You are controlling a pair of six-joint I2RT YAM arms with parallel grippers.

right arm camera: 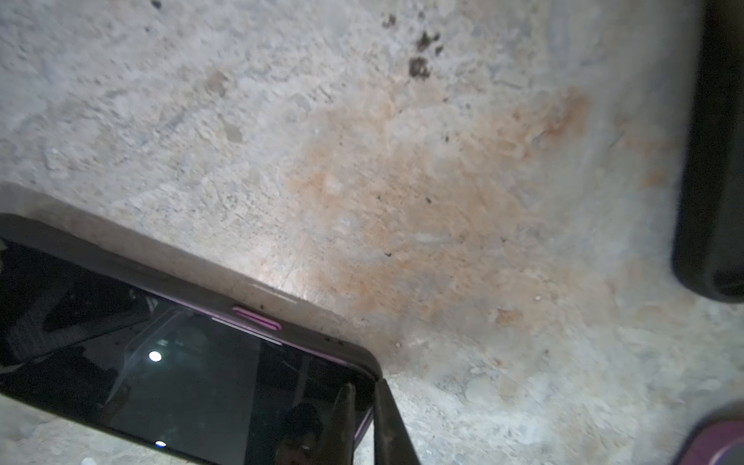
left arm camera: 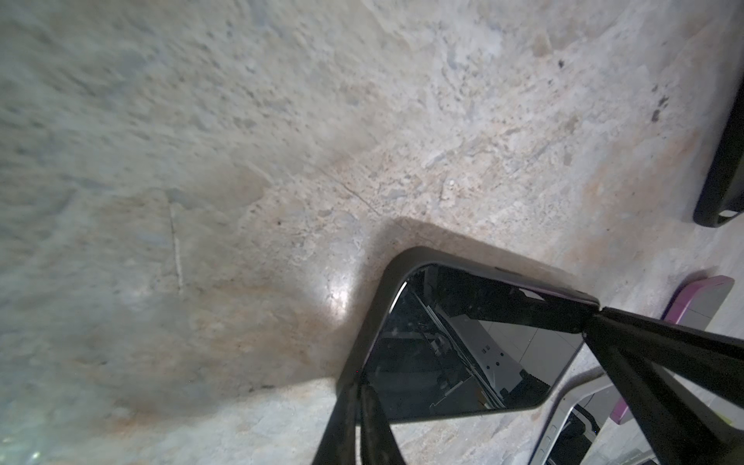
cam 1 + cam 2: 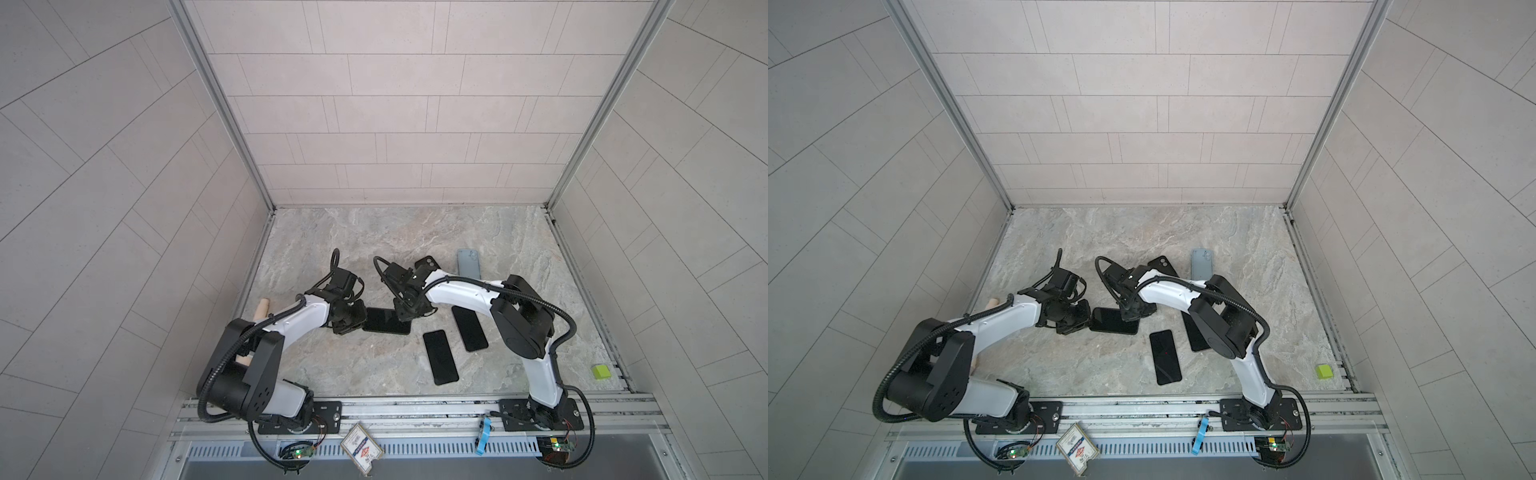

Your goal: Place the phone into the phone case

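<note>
here the left gripper (image 2: 358, 396) and right gripper (image 1: 380, 390), both nearly closed, touch opposite corners of the phone (image 3: 386, 321) lying in its phone case (image 2: 372, 306).

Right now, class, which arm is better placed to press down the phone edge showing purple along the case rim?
Probably right: the right tool sits at a corner of the phone, beside that purple edge; the left tool is at the opposite end.

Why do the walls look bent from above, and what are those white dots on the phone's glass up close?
In both top views the wide lens bows the walls; in the right wrist view the phone shows two white reflections; in the left wrist view glare whitens the table beside it, and farther stone blurs.
</note>
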